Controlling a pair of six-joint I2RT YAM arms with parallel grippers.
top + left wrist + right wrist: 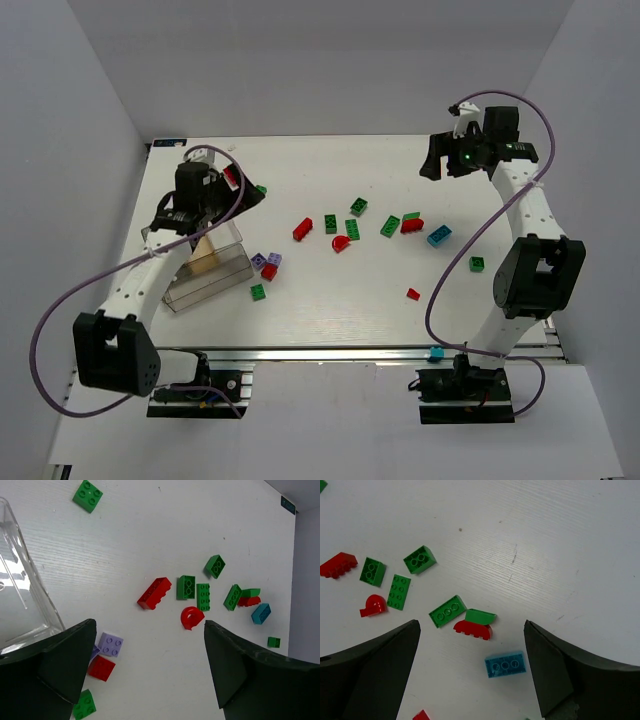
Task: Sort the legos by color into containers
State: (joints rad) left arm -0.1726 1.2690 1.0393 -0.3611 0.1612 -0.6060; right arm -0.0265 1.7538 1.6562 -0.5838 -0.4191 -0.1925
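Loose legos lie across the table middle: a long red brick (302, 229), a rounded red piece (340, 243), green bricks (352, 229), a teal brick (439, 236). Two purple bricks (266, 260), a red one (268, 271) and a green one (258, 291) lie by the clear container (228, 268), which holds a tan block (205, 255). My left gripper (245, 195) hovers at the container's far end, open and empty (149, 630). My right gripper (435, 160) is raised at the far right, open and empty (471, 630), above the teal brick (505, 664) and a red-and-green pair (474, 629).
A green brick (261, 189) lies just past my left gripper. A green brick (478, 264) and a small red piece (413, 294) lie near the right arm. A teal brick (436, 353) sits on the front rail. Grey walls enclose the table on three sides.
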